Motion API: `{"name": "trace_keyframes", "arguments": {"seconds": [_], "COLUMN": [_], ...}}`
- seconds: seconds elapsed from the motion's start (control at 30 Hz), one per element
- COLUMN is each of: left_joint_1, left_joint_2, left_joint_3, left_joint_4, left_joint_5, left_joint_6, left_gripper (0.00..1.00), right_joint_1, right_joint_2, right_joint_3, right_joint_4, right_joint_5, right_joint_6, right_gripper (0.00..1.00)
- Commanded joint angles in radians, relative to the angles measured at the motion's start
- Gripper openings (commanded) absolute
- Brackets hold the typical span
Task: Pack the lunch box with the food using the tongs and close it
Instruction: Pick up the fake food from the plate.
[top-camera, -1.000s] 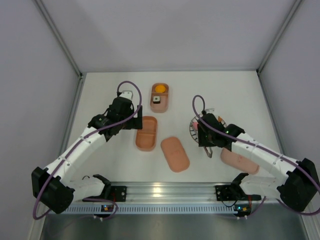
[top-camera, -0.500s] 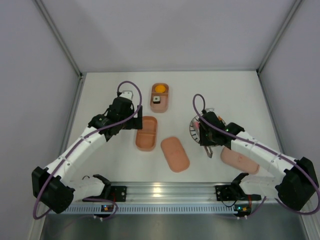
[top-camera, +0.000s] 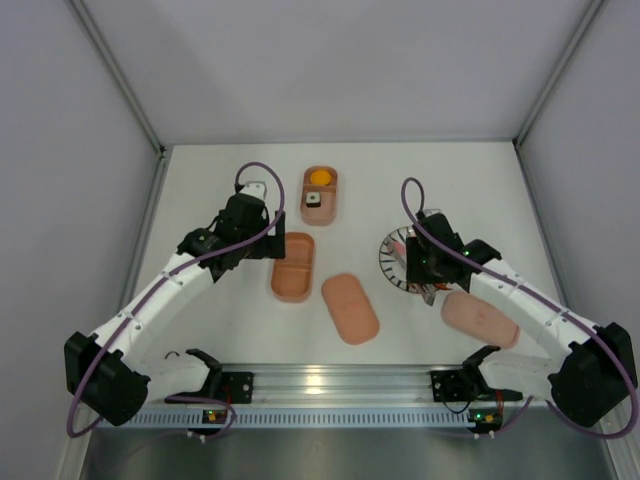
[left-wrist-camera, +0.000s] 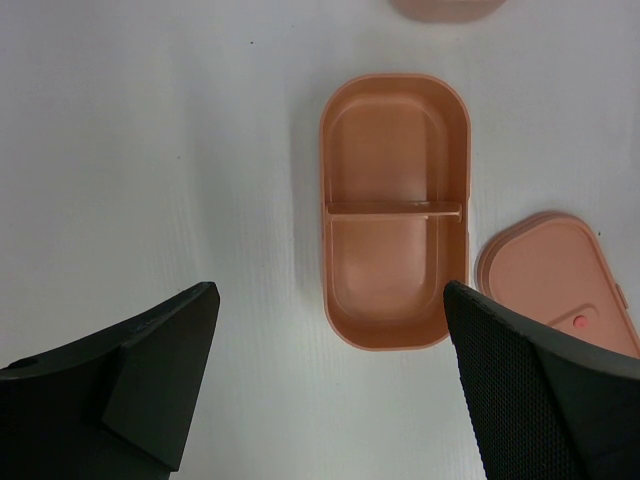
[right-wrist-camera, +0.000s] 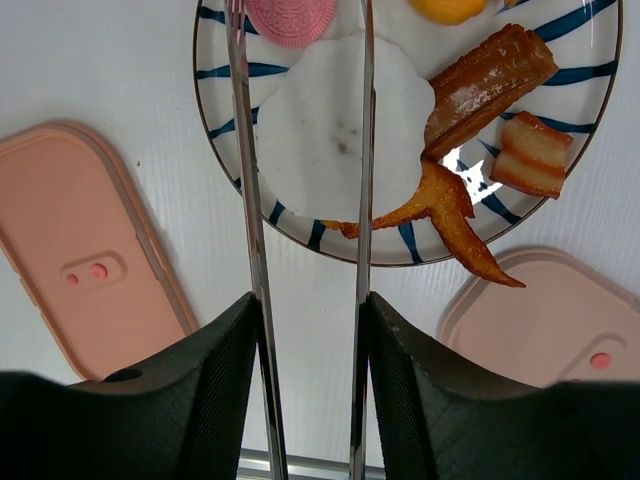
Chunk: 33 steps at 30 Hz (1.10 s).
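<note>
A: Right gripper (right-wrist-camera: 308, 325) clamps the tongs (right-wrist-camera: 247, 200), part squeezed. Their arms run straight ahead over the plate (right-wrist-camera: 330, 130).
B: Target?
A: Pink piece (right-wrist-camera: 292, 18), far end, between both arms. Left gripper (left-wrist-camera: 330, 300) gapes wide above the empty lunch box tray (left-wrist-camera: 395, 150).

The bench (top-camera: 450, 180) is white; the divided tray (left-wrist-camera: 395, 210) and the lids (right-wrist-camera: 85, 275) are salmon pink; the plate (right-wrist-camera: 340, 130) is white with dark blue radial stripes. On it lie a pink disc (right-wrist-camera: 292, 18) at ten o'clock, a yellow-orange piece (right-wrist-camera: 450, 8) at one, a glossy brown strip (right-wrist-camera: 490, 75) at two, a brown-and-tan layered chunk (right-wrist-camera: 527, 158) at three and a golden-brown wing (right-wrist-camera: 455, 215) at five; the tongs (right-wrist-camera: 244, 150) are silvery; the left tool (left-wrist-camera: 328, 295) and right tool (right-wrist-camera: 310, 300) are black.
</note>
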<state>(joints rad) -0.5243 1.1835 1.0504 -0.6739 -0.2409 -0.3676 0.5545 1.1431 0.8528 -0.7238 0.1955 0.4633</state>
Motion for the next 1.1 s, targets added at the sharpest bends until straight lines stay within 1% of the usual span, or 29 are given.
{"name": "trace_keyframes", "arguments": {"seconds": [0.0,0.2,0.37,0.67,1.07], "left_joint_1": [0.004,0.006,0.006,0.006,0.004], "left_joint_2": [-0.001,-0.001,-0.002,-0.001,-0.002], "left_joint_3": [0.002,0.000,0.003,0.000,0.002], "left_joint_4": [0.031,0.033,0.033,0.033,0.031], "left_joint_5": [-0.006,-0.003,-0.001,0.000,0.000], "left_joint_6": [-0.004,-0.005,-0.008,-0.007,-0.005], "left_gripper": [0.99,0.99,0.99,0.99,0.99], "right_joint_1": [-0.036,-0.041,-0.041,-0.042,-0.048], "right_joint_2": [-0.026,-0.017,-0.009,-0.019,-0.034], "right_joint_3": [0.029,0.048,0.060,0.098,0.149], "right_joint_4": [0.043,0.032,0.014,-0.017,-0.058], "right_joint_5": [-0.048,-0.094,-0.097,-0.048,-0.005], "right_joint_6": [-0.032,-0.051,-0.066,-0.066,-0.078], "right_gripper": [0.45,0.41,0.39,0.37,0.37]}}
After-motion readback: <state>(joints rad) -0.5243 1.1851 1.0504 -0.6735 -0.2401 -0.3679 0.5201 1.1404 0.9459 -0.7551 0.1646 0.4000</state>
